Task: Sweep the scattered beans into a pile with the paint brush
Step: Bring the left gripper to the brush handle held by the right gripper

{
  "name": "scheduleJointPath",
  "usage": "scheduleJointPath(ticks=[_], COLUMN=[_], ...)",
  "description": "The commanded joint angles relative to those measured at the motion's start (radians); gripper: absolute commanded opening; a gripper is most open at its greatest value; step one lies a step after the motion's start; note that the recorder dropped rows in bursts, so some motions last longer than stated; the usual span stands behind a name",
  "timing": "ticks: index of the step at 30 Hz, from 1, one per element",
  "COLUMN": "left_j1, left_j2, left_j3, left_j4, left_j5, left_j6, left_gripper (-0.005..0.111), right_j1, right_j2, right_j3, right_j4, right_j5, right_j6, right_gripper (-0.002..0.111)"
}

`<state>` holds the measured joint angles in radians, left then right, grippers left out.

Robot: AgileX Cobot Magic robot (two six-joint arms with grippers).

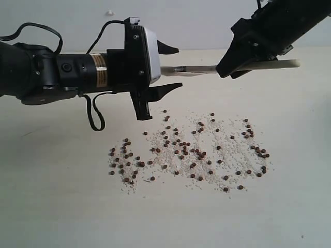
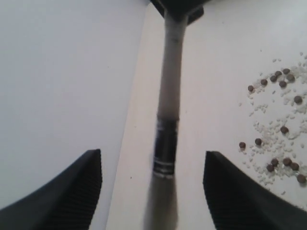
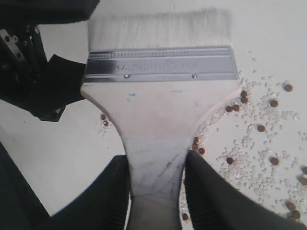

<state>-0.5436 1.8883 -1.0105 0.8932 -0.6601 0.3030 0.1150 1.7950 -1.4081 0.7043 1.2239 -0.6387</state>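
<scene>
The beans (image 1: 191,152) lie scattered with fine whitish crumbs in a wide band across the table's middle; some also show as beans (image 2: 283,129) and beans (image 3: 261,128). My right gripper (image 1: 230,68) (image 3: 157,160) is shut on the paint brush (image 1: 189,68) (image 3: 160,105) at its pale handle, holding it level above the table's far side. The handle's end sticks out to the right. My left gripper (image 1: 173,68) (image 2: 153,154) is open, one finger on each side of the brush's ferrule and bristles, seen edge-on. Neither finger touches the brush.
The pale table (image 1: 62,206) has bare surface in front of and to the left of the beans. A light wall (image 1: 207,20) rises behind the table's far edge. The left arm's black cable (image 1: 95,119) hangs in a loop just above the table.
</scene>
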Motion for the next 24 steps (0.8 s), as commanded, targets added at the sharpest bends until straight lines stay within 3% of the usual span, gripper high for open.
scheduleJointPath(ticks=[1, 19, 24], left_j1=[-0.004, -0.004, -0.004], left_j2=[0.013, 0.101, 0.101], left_j3=[-0.018, -0.097, -0.097], left_j4=[-0.018, -0.025, -0.025], left_j5=[-0.050, -0.062, -0.064], left_j6=[0.009, -0.049, -0.053], left_gripper=[0.061, 0.060, 0.050], right_j1=[0.001, 0.001, 0.001], right_j2=[0.019, 0.015, 0.015], right_j3=[-0.005, -0.007, -0.007], right_j4=[0.013, 0.020, 0.020], right_j5=[-0.003, -0.003, -0.003], right_j6=[-0.014, -0.066, -0.067], right_gripper=[0.000, 0.000, 0.000])
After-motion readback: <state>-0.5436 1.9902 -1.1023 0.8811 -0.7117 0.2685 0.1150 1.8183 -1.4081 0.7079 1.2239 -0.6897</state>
